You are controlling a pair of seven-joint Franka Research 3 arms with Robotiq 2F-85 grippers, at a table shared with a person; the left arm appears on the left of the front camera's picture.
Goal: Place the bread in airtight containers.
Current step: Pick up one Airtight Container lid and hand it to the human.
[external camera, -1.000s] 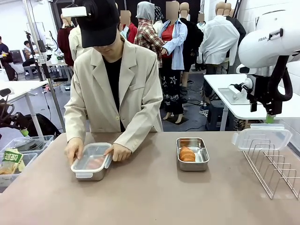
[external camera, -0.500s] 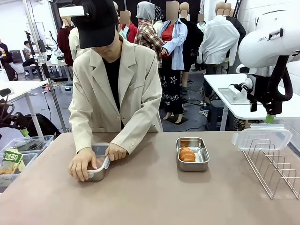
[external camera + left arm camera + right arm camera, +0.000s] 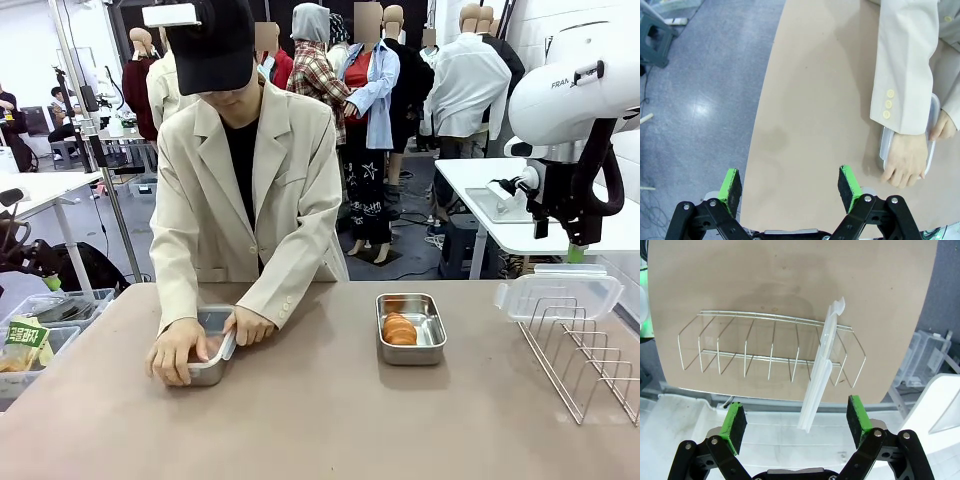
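The person presses a clear lid (image 3: 216, 320) down on the first steel box (image 3: 212, 370), on the robot's left side of the table (image 3: 320, 420). One hand (image 3: 178, 350) covers the near end. The other hand (image 3: 252, 325) pushes on the far side. I think the job here is sealing, so push flat on every edge and corner, and hold the box so it does not slide. I cannot see a roll inside, under the hands.

The second steel box (image 3: 437, 335) sits open near the middle of the table, with the bread (image 3: 399, 329) lying in it. The spare lid (image 3: 558, 292) rests on the wire rack (image 3: 590, 365) on the robot's right side, well apart from that box. I think it goes on next.

The left gripper (image 3: 789, 180) hangs above the table edge with its fingers wide apart, holding nothing. The right gripper (image 3: 796, 412) hangs over the rack, its fingers also wide apart and empty.

The table top is brown, smooth and dull, with a few faint marks. The floor is grey and a bit shiny. Other tables stand around, and bins (image 3: 50, 320) of packets sit beside this one. It is a busy room.
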